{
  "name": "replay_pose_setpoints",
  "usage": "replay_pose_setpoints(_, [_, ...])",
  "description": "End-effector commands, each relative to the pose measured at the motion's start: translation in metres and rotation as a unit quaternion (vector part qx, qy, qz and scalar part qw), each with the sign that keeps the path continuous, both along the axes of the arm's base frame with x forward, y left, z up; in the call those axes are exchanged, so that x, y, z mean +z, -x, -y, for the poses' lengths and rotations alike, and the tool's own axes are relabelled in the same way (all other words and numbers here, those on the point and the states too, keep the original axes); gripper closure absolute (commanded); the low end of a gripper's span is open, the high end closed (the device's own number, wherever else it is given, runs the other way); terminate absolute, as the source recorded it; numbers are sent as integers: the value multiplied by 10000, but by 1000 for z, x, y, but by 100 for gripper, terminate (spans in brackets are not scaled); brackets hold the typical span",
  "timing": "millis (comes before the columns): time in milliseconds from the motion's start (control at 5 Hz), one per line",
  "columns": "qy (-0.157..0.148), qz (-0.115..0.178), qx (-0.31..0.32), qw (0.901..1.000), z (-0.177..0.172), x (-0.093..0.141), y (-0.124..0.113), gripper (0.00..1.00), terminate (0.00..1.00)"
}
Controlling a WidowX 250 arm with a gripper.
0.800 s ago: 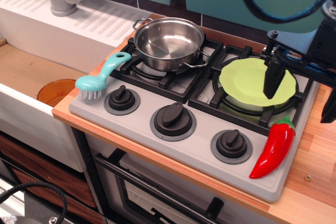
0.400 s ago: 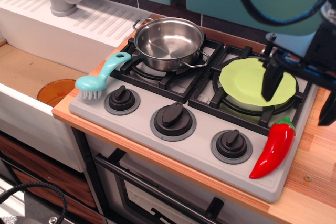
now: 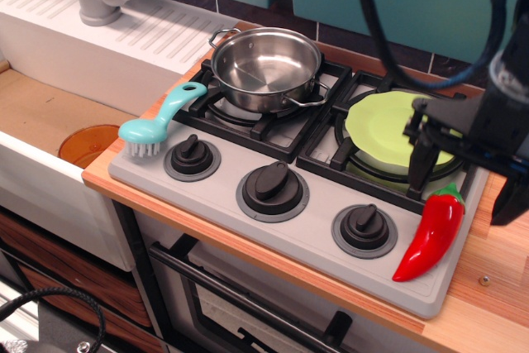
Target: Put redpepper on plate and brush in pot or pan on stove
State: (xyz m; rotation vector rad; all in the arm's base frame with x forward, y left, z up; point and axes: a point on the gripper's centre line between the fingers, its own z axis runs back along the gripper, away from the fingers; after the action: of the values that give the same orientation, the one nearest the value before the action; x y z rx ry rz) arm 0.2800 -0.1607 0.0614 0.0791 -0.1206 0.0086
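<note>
End effector (image 3: 463, 179) spread open and empty just above redpepper (image 3: 431, 233) at stove (image 3: 314, 229) front-right corner, beside plate (image 3: 380, 126), apparently straddling for a grasp.

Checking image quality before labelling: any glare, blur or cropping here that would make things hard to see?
In the observation.image view: light is even, shadows soft; bright reflections on the pot and a highlight on the redpepper; the tool is dark, slightly soft and cut off at the right edge, so its opening is unclear; the brush, plate and stove are sharp.
</note>
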Motion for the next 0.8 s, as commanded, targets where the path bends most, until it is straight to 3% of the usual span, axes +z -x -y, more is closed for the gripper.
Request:
replay_pose_setpoints(0, [115,307,-37,9995,5,-6,-1,0,0])
replay_pose_setpoints(600, [172,602,-57,9980,2,-29,5,0,0])
